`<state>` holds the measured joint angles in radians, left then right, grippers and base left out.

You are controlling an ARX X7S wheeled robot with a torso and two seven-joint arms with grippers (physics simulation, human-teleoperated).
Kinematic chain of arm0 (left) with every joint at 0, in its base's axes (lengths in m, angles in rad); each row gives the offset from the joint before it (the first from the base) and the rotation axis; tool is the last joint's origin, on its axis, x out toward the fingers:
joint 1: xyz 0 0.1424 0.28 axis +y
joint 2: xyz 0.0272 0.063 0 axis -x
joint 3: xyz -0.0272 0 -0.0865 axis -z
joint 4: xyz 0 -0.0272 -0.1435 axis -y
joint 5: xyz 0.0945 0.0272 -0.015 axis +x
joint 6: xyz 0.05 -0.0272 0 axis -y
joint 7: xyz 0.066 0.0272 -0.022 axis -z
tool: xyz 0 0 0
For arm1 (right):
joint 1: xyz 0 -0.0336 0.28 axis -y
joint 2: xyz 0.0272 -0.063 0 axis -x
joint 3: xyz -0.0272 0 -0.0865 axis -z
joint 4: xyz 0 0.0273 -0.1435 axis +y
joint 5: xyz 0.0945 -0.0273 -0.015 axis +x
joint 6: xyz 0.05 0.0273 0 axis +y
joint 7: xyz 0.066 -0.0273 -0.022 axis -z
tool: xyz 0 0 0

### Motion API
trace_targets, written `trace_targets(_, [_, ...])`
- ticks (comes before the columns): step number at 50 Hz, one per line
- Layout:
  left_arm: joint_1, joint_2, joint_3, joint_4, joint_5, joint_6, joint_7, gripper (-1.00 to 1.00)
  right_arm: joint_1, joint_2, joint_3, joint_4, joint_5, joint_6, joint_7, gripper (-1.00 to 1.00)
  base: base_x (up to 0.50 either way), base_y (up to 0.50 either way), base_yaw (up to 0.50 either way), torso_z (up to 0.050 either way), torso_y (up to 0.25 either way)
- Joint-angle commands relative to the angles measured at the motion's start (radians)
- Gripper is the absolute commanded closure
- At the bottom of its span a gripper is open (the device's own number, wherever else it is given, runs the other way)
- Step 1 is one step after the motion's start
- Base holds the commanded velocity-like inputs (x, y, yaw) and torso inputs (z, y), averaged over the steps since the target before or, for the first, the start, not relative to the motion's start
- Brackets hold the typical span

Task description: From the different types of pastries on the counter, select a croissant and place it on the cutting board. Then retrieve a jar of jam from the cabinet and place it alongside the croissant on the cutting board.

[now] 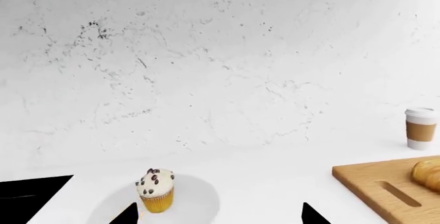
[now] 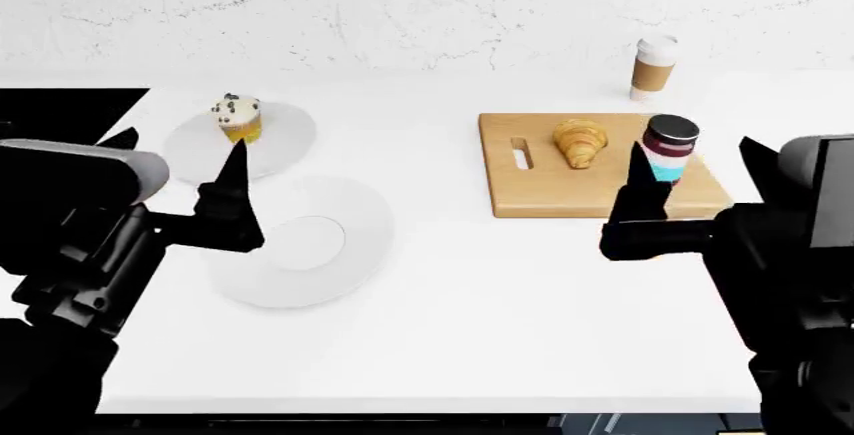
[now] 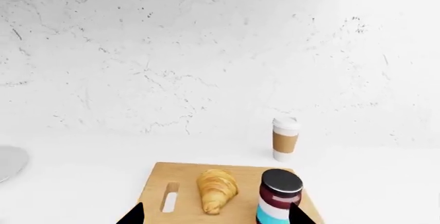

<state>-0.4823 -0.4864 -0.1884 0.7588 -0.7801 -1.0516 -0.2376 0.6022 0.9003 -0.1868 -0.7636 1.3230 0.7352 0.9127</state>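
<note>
On the white counter (image 2: 507, 305) lies the wooden cutting board (image 2: 534, 195). The golden croissant (image 2: 579, 142) rests on it, next to its slot handle. The jar of jam (image 2: 669, 150), with a dark maroon top and banded sides, stands upright on the board just right of the croissant. My right gripper (image 2: 694, 160) is open at the board's near right side. The jar (image 3: 279, 195) stands free just inside one fingertip, and the croissant (image 3: 216, 189) lies ahead. My left gripper (image 2: 180, 150) is open and empty, close to the frosted cupcake (image 1: 156, 190).
The cupcake sits on a round white plate (image 2: 287, 140); a second, larger white plate (image 2: 360, 245) lies nearer me. A brown paper coffee cup (image 2: 653, 65) with a white lid stands behind the board by the marbled wall. The black sink (image 2: 67, 110) is at far left.
</note>
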Motion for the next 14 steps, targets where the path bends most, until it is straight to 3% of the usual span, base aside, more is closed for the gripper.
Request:
trace_targets(1, [0.133,-0.012,-0.1,0.028,-0.004,0.053,0.013,-1.0,-0.079,0.052,0.053,-0.155,0.089,-0.007,0.097,-1.0,0.0,0.0,0.0,0.0,0.0])
trace_targets(14, [0.2,-0.008,-0.172,0.042,-0.036,0.043,-0.01,-1.0,-0.142,0.057,0.068,-0.169,0.035,-0.03,0.071,-1.0,0.0,0.0,0.0,0.0,0.0])
